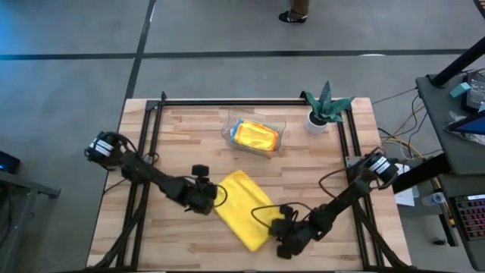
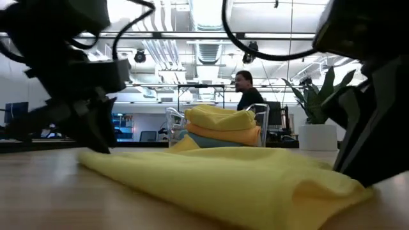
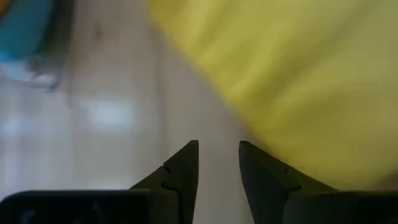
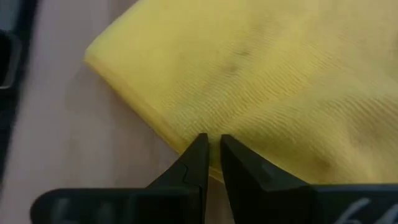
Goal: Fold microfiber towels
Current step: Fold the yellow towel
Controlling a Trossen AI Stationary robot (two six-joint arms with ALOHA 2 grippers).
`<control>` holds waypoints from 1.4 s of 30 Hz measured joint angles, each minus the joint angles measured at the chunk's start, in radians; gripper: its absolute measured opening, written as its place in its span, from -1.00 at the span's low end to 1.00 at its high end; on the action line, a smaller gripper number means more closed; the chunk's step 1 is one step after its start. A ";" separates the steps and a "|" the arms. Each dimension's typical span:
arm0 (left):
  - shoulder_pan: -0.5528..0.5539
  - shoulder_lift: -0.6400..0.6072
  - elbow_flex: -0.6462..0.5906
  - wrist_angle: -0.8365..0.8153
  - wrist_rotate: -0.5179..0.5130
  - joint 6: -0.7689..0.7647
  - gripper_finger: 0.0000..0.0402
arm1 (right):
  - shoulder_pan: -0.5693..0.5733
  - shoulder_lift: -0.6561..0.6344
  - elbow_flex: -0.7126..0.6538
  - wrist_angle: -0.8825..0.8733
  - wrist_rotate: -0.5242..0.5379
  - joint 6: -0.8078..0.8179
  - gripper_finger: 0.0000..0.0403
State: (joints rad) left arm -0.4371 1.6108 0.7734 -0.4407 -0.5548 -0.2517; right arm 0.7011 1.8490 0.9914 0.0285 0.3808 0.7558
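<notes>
Your table carries a yellow towel folded into a long strip, lying slantwise at the near middle. Far of it sits the tray with folded towels stacked inside, and the plant stands at the far right. Your left gripper rests at the strip's left edge, fingers slightly parted and holding nothing. Your right gripper sits at the strip's near end, fingers nearly pressed together at the towel's edge; you cannot tell whether they pinch it.
</notes>
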 joint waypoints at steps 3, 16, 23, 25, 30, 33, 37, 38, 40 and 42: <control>0.034 -0.039 0.000 -0.032 -0.037 0.007 -0.50 | 0.002 0.029 0.065 -0.046 -0.038 -0.032 -0.81; -0.080 -0.237 0.002 0.108 -0.027 -0.161 -0.50 | -0.061 -0.025 0.308 -0.417 0.077 -0.253 -0.81; -0.148 -0.135 0.001 0.177 -0.017 -0.226 -0.50 | -0.216 -0.016 0.292 -0.473 0.110 -0.306 -0.81; -0.147 -0.093 0.001 0.178 0.006 -0.264 -0.50 | -0.263 -0.014 0.273 -0.474 0.104 -0.326 -0.81; -0.147 0.008 0.001 0.168 0.037 -0.293 -0.50 | -0.352 -0.014 0.230 -0.438 0.055 -0.384 -0.81; -0.139 0.043 0.000 0.165 0.041 -0.294 -0.50 | -0.396 -0.010 0.208 -0.433 0.018 -0.391 -0.81; -0.122 0.060 0.001 0.161 0.038 -0.293 -0.50 | -0.414 0.001 0.165 -0.429 -0.030 -0.381 -0.81; -0.114 0.060 0.001 0.154 0.038 -0.292 -0.50 | -0.413 0.001 0.156 -0.426 -0.039 -0.371 -0.81; -0.089 0.058 -0.007 0.144 0.025 -0.285 -0.50 | -0.412 0.000 0.138 -0.421 -0.043 -0.354 -0.81; -0.058 0.056 -0.018 0.143 0.013 -0.248 -0.50 | -0.401 -0.001 0.125 -0.412 -0.052 -0.332 -0.81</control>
State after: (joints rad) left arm -0.4949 1.6669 0.7556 -0.2979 -0.5422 -0.4997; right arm 0.3003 1.8477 1.1168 -0.3837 0.3290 0.4234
